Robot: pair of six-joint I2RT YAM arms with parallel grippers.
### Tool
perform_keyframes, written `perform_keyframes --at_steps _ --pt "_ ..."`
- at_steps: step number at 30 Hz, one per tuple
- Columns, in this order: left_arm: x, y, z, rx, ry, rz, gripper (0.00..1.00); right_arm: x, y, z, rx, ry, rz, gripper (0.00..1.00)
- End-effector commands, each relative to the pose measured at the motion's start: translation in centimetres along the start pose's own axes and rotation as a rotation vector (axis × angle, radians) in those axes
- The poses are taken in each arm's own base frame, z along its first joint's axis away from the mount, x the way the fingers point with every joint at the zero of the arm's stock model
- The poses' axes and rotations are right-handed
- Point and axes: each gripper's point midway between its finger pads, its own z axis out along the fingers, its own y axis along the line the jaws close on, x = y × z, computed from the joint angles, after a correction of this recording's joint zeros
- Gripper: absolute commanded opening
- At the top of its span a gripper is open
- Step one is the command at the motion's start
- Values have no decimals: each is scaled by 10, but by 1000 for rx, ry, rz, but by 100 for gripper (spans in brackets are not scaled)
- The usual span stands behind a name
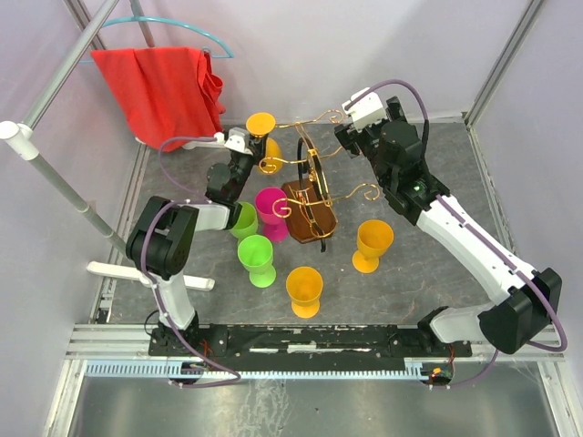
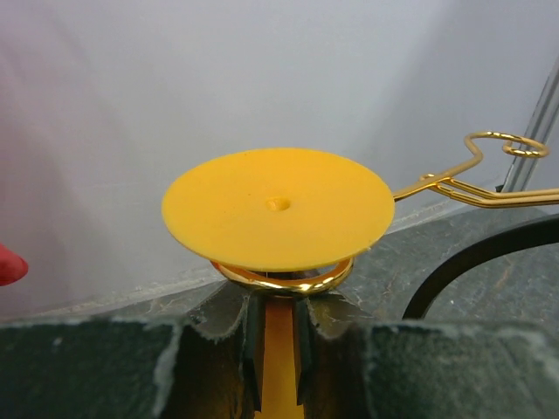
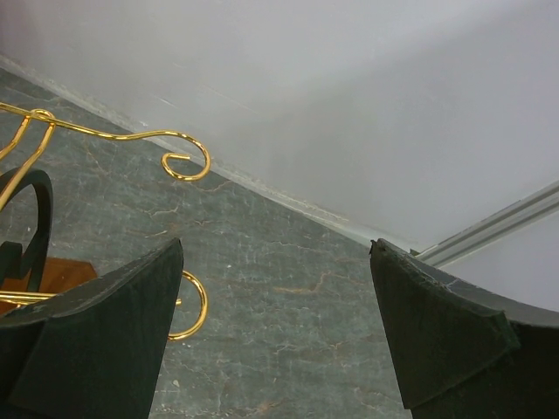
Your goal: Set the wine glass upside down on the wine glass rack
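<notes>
Left gripper (image 2: 278, 353) is clamped on the stem of the inverted orange wine glass (image 2: 278, 208), whose foot sits just above an end ring of the wine glass rack (image 1: 308, 202). Right gripper (image 3: 275, 323) stands jaws wide apart over bare table (image 3: 288, 262), near the back wall (image 3: 349, 87).

A dark grey marbled bench (image 1: 455, 164) is enclosed by pale, evenly lit wall panels (image 1: 383, 45) framed with metal posts (image 1: 498, 59). At the upper left a red cloth (image 1: 164, 82) is hung on a teal hanger (image 1: 219, 45), beside a slanting white pole (image 1: 53, 177).
</notes>
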Motion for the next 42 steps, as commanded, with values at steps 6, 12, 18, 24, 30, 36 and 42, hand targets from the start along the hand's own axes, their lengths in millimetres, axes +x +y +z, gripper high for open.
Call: perform_keyframes --at_steps 6,12,18,24,30,36,42 --pt "-27 33 -5 -137 -110 63 3 -26 -14 -1 26 -61 34 95" --pt "-30 35 -21 -148 -97 90 3 -24 -10 1 13 -61 47 95" --pt "-34 22 -27 -83 -94 89 3 -23 -7 2 2 -60 51 95" --pt "-42 1 -23 19 -101 87 4 -22 -5 2 -3 -60 58 95" --pt "-49 -16 -12 83 -110 88 8 -22 -5 2 -3 -62 66 96" --pt "-55 -20 -10 82 -119 79 23 -21 -7 0 3 -61 69 97" --pt "-58 -14 -19 49 -82 99 34 -23 -8 1 6 -50 78 97"
